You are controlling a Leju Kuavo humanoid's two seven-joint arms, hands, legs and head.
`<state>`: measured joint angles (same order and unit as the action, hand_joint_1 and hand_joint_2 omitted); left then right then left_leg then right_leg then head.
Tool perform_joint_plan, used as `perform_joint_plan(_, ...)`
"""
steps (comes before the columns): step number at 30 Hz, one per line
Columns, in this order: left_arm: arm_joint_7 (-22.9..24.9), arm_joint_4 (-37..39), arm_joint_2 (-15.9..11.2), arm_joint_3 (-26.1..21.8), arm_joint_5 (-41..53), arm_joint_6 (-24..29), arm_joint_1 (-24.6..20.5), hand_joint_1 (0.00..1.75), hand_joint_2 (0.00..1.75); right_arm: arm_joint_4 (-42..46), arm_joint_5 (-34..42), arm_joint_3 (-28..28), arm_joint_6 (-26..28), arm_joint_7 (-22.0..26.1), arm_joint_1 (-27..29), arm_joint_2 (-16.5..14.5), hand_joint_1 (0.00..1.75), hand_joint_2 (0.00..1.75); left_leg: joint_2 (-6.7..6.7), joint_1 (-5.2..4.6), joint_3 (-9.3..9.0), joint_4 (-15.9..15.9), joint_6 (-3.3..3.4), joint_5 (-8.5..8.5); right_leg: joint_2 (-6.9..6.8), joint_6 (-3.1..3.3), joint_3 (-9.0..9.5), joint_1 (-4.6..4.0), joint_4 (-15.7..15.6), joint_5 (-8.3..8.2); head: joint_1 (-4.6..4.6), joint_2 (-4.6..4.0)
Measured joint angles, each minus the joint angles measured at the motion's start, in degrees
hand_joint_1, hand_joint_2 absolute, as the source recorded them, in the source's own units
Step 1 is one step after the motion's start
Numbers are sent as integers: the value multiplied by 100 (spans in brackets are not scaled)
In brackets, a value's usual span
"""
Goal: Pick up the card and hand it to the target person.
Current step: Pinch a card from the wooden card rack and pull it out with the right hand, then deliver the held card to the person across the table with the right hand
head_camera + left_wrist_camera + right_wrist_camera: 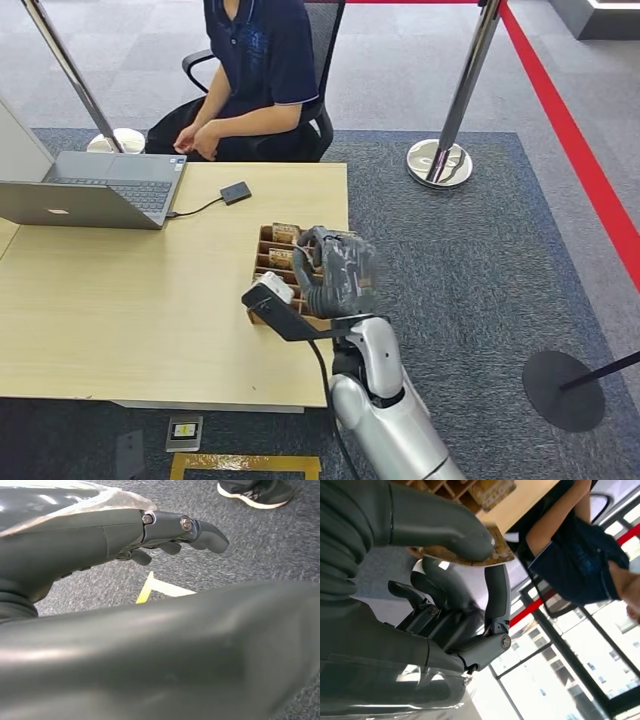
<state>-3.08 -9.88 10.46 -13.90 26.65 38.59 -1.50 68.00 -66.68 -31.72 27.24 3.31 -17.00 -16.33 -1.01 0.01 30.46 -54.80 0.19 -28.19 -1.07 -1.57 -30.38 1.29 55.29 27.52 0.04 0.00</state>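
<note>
The right hand (pixel 444 595) grips a thin brown card with a worn, cork-like surface (pixel 497 555): the thick grey thumb (pixel 471 540) presses on one face and a dark finger (pixel 497 595) supports the other face from the opposite side. In the head view the same hand (pixel 332 270) is above the wooden box with small compartments (pixel 273 250), which stands near the right edge of the light wooden table (pixel 113 300). More brown cards stand in the compartments. I cannot say from here if the held card is fully free from the box or still close to its rim.

The left hand (pixel 166 535) hangs low above the grey carpet with its fingers slightly curled and close together, and it holds nothing.

Behind the table sits a person in a dark blue polo shirt (pixel 264 50) on a black office chair, hands together on the lap. On the table I see also a grey open laptop (pixel 98 190) and a small black flat device (pixel 235 192) joined to it by a cable.

I think the risk is in the grip. Only a small part of the card is held, near one edge, so it may turn or slip out when the arm swings toward the person. The card could also catch on the box rim. And the person's hands are low, so a release made too early would let the card fall on the table.
</note>
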Motion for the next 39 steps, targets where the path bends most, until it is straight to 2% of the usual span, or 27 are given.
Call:
perform_joint_plan(3,46,0,10,-36,-1,44,-4,0,0,-137,539,-144,-298,340,-100,-27,167,175,0,0,1,0,0,0,0,0,0,0,1,0,1,0)
perform_joint_plan(6,52,0,22,-91,9,84,-7,0,0,-410,824,-354,-405,469,-240,-68,164,175,0,1,1,0,0,0,0,0,1,-1,1,0,1,0)
perform_joint_plan(10,51,0,31,-124,64,86,-12,0,0,-805,833,-855,-350,50,-544,-123,164,175,0,1,1,0,0,0,0,0,0,-1,2,0,0,0)
perform_joint_plan(18,70,0,42,-133,167,86,-15,0,0,-1529,1363,-1885,4,-651,-1315,-362,162,175,1,2,1,0,0,0,0,0,-2,-2,2,1,0,0)
perform_joint_plan(24,42,1,42,-148,222,84,-15,0,0,-1817,1818,-2484,11,-917,-1686,-426,162,175,1,2,1,0,0,0,0,0,-2,-2,0,1,-1,0)
perform_joint_plan(39,13,1,39,-226,306,68,-16,0,0,-2209,2198,-2941,1,-1081,-2013,-443,161,175,1,2,2,0,0,0,0,0,-2,-3,0,1,-1,0)
